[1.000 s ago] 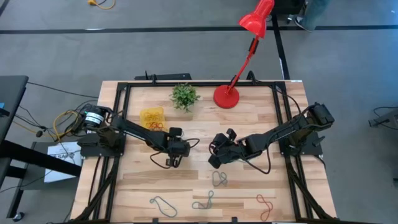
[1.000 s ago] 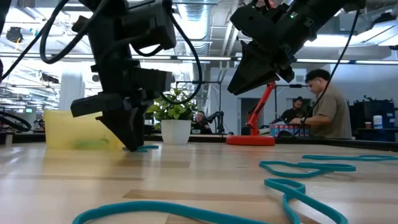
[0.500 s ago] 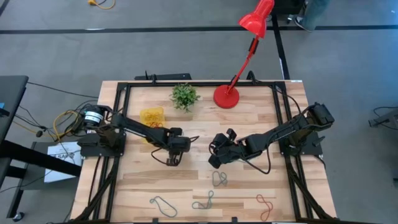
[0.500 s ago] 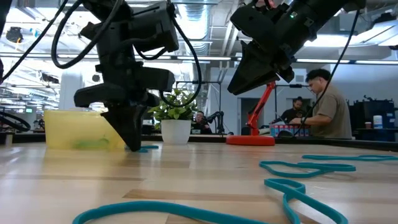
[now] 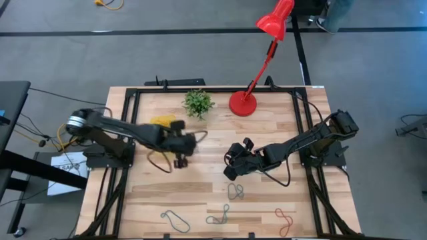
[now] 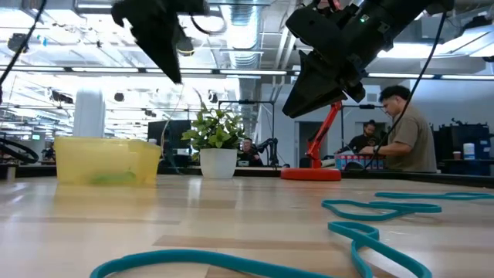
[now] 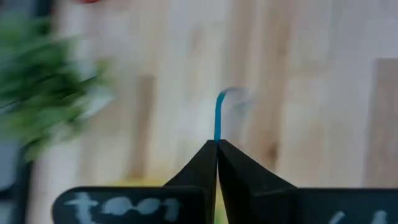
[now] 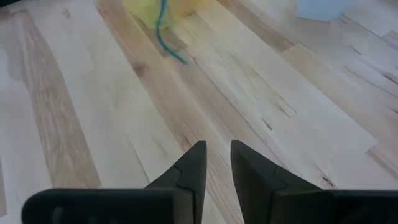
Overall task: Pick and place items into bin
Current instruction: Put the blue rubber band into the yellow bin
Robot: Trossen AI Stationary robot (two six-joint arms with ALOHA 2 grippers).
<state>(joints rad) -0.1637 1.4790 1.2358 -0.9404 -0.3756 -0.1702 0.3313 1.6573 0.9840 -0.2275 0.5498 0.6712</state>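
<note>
My left gripper (image 5: 185, 143) is raised high above the table beside the yellow bin (image 5: 162, 124), and it is shut on a thin blue loop (image 7: 218, 121). In the low view this gripper (image 6: 174, 71) points down, up above the bin (image 6: 104, 161). The loop (image 8: 163, 31) dangles in front of the bin. My right gripper (image 5: 231, 172) hovers over the table's middle, slightly open, with nothing between its fingers (image 8: 193, 165). More loops lie flat near the front edge: a grey one (image 5: 235, 192), two teal ones (image 5: 175, 219) (image 5: 218, 216) and a red one (image 5: 285, 221). My left gripper pinches the blue loop's upper end (image 7: 217, 138) between its two shut fingertips. The fingers come from above and point down. The loop hangs slack below them, lifted off the table.
A small potted plant (image 5: 198, 103) and a red lamp's base (image 5: 242, 104) stand along the far edge, right of the bin. Black cables (image 5: 159, 162) trail under my left arm. People sit at desks in the room beyond the table (image 6: 405, 131).
My left gripper has shut on the blue loop where it lay on the table. It has then risen quickly and swung toward the far edge and the bin. The loop has come off the table and now hangs from the fingertips.
</note>
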